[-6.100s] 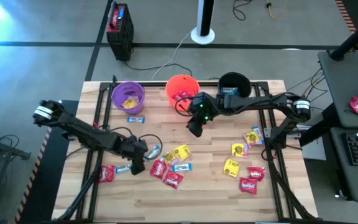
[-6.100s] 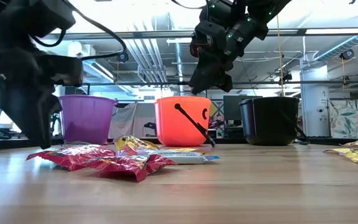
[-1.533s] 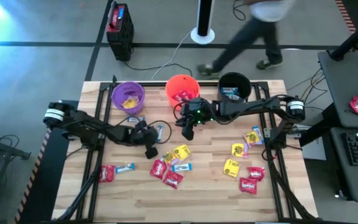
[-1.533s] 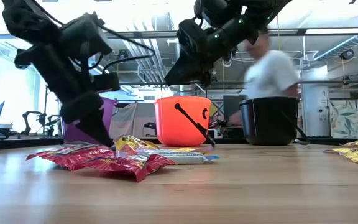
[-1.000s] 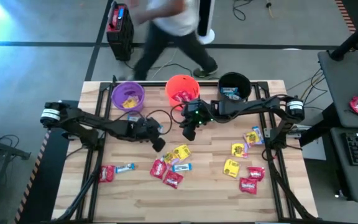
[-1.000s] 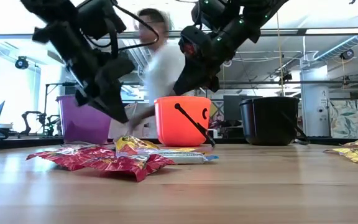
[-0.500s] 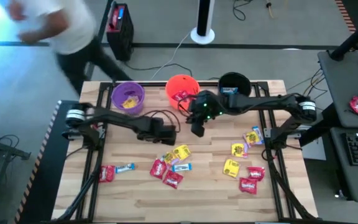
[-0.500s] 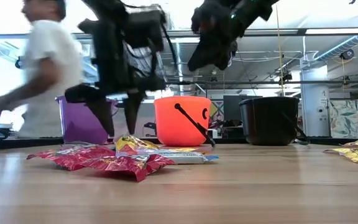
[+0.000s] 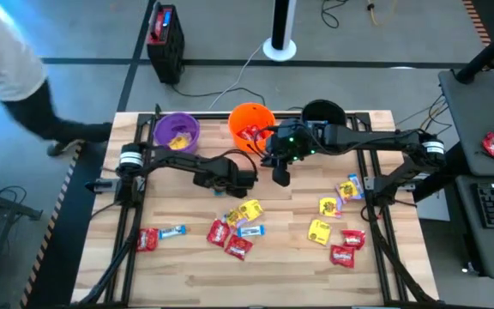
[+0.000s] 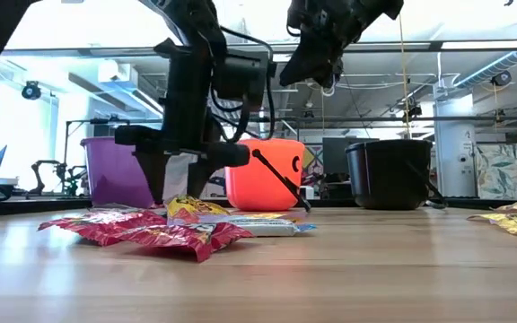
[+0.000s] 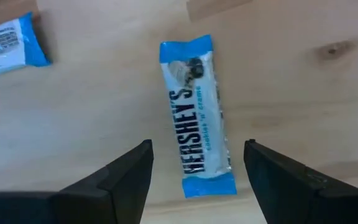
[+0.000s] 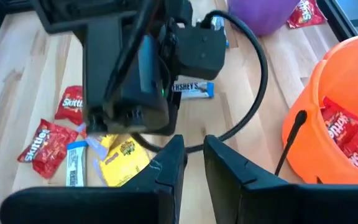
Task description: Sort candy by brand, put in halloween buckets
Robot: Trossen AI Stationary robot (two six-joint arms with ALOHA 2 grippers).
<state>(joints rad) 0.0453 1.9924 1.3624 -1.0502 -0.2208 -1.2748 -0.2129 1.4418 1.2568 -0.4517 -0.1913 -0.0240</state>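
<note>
A blue-and-white Hershey's bar [image 11: 197, 118] lies flat on the wooden table. My left gripper [image 11: 197, 149] points down over it, open, with one finger on each side of the bar's near half and neither touching it. In the high view this gripper [image 9: 240, 180] stands in front of the orange bucket [image 9: 251, 123] and hides the bar. The purple bucket [image 9: 177, 133] holds a yellow packet and the black bucket [image 9: 322, 114] a blue-white one. My right gripper [image 9: 280, 176] hangs high beside the orange bucket. Its fingers [image 12: 179, 162] are almost together, with nothing between them.
Red, yellow and blue-white packets lie heaped at the table's middle [image 9: 238, 225]. More lie at the right [image 9: 337, 227] and the near left [image 9: 157, 236], and one blue-white packet [image 9: 187, 165] lies by the purple bucket. A person [image 9: 7, 69] walks beyond the far left corner.
My left gripper has moved toward the table's right, tipped from a slant until it points down at the table, and opened over the Hershey's bar. My right gripper has risen, still almost shut. A person has walked leftward behind the table.
</note>
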